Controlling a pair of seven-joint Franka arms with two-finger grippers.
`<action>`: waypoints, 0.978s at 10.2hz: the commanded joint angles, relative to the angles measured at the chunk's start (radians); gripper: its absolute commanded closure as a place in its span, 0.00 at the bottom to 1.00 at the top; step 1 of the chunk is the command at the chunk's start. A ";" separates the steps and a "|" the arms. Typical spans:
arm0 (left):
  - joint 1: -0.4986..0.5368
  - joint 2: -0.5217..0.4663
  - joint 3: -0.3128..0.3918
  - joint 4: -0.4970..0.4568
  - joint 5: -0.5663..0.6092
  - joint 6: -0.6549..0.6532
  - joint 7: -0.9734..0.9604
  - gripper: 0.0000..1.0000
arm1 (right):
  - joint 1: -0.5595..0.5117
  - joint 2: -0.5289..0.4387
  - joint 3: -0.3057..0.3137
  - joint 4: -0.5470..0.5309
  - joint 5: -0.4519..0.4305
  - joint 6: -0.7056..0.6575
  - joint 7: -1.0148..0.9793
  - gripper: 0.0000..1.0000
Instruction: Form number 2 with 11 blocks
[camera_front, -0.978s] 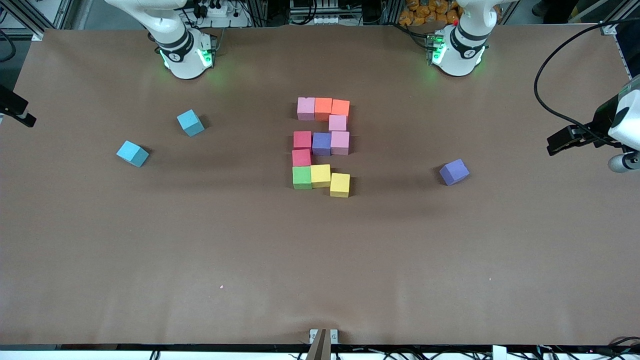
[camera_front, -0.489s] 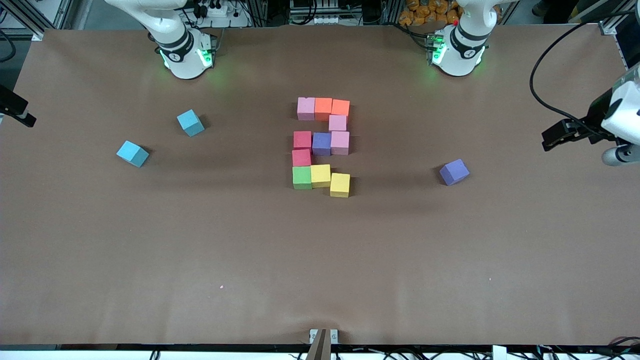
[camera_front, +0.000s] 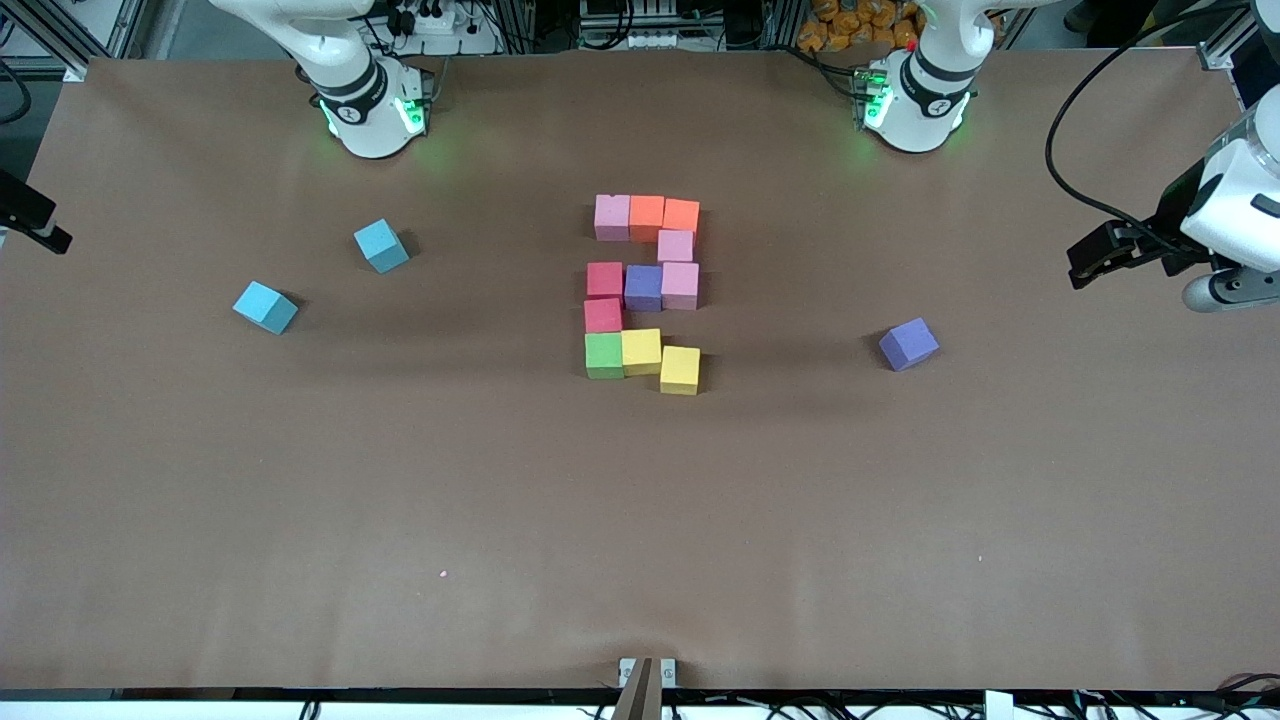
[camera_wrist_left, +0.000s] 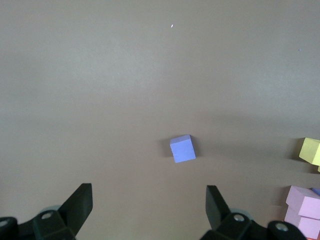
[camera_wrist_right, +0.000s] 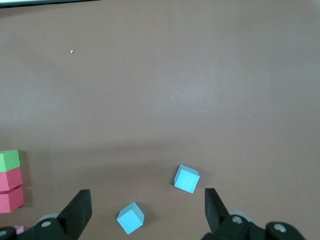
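The right gripper (camera_wrist_right: 145, 210) is cut off at the front view's edge; its wrist view shows its jaws spread and empty, above two light-blue cubes (camera_front: 381, 245). The left gripper (camera_wrist_left: 149, 207) hangs over the left arm's end of the table (camera_front: 300, 480), jaws spread, holding nothing. The blocks (camera_front: 643, 289) sit mid-table, touching in a figure 2. A spare purple cube (camera_front: 909, 344) lies well apart toward the left arm's end. The brown tabletop is matte; cables (camera_front: 640, 15) crowd its edge by the arms' bases
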 joint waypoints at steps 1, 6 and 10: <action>-0.009 -0.014 0.013 -0.003 -0.020 0.001 0.023 0.00 | -0.013 0.000 0.004 0.017 0.012 -0.017 -0.010 0.00; 0.028 -0.016 0.022 -0.002 -0.054 -0.002 0.093 0.00 | -0.013 0.000 0.007 0.017 0.004 -0.019 -0.010 0.00; 0.025 -0.021 0.011 -0.003 -0.072 -0.005 0.093 0.00 | -0.013 0.000 0.005 0.017 -0.001 -0.062 -0.011 0.00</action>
